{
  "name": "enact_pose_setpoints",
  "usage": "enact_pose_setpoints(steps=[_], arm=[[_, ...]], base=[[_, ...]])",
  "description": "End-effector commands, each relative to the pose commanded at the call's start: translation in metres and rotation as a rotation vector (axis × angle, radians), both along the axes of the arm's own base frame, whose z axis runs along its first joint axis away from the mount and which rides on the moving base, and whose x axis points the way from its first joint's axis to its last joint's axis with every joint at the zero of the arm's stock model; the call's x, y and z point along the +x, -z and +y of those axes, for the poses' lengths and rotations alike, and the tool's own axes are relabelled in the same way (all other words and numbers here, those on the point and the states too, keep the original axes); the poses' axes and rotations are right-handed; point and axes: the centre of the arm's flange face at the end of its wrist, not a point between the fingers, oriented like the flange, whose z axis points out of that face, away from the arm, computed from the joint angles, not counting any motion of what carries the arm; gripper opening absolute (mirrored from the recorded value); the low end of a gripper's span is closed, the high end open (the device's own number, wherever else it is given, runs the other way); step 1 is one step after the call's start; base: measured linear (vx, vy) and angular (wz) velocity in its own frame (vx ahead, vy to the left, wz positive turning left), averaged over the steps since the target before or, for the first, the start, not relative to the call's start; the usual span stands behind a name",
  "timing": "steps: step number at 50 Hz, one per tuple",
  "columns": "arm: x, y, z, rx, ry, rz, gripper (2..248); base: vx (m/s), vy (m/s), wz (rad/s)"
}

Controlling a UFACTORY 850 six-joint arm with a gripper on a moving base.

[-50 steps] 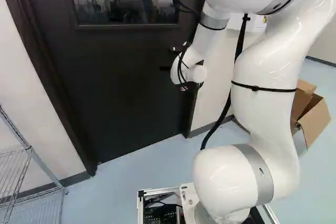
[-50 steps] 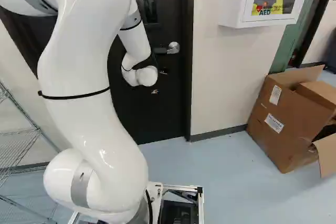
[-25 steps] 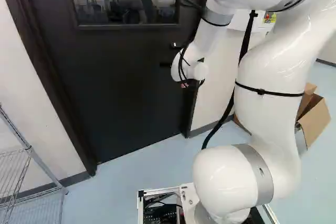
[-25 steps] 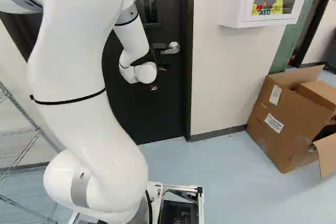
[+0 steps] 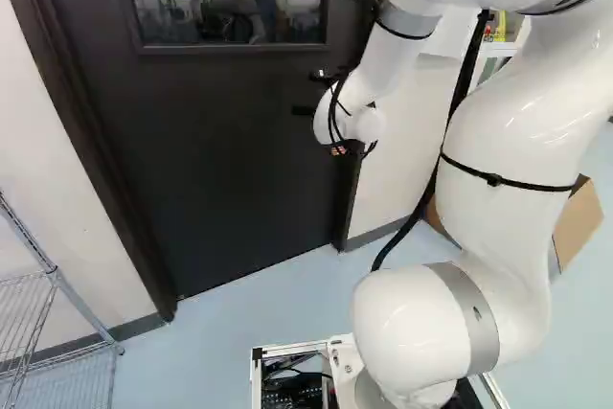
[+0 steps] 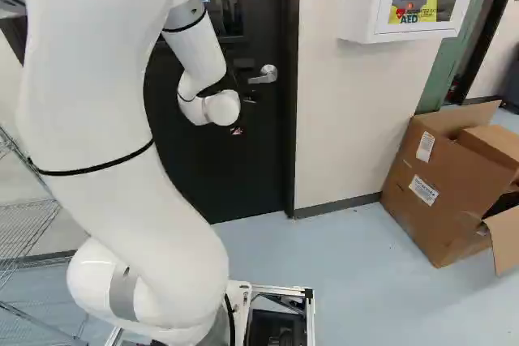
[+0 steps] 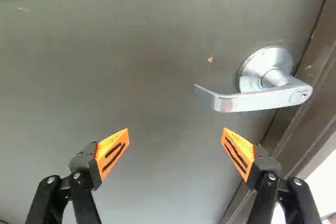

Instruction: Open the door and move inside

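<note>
Lining up with the lever handle (image 7: 257, 99) is judged to be the step in hand. The fingers (image 7: 111, 153) of the gripper (image 7: 176, 134) are spread wide, with nothing held between them. The handle is mounted on the closed door (image 7: 152, 61), ahead of the fingers and offset toward the door frame (image 7: 316, 71); its free tip is pointed across the front of the gap. Its long axis is set nearly parallel to the line from fingertip to fingertip, so a frameward shift is probably needed before the lever is pressed.
</note>
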Motion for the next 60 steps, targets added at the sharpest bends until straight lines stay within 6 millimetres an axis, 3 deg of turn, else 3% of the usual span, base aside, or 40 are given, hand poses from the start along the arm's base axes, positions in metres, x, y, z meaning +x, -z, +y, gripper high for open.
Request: enact_pose_setpoints(steps=[44, 60], arm=[[0.009, -0.047, -0.001, 0.0, 0.001, -0.106, 247], [0.007, -0.051, -0.001, -0.001, 0.001, -0.112, 247]], base=[[0.0, 0.0, 0.0], [0.0, 0.0, 0.0]])
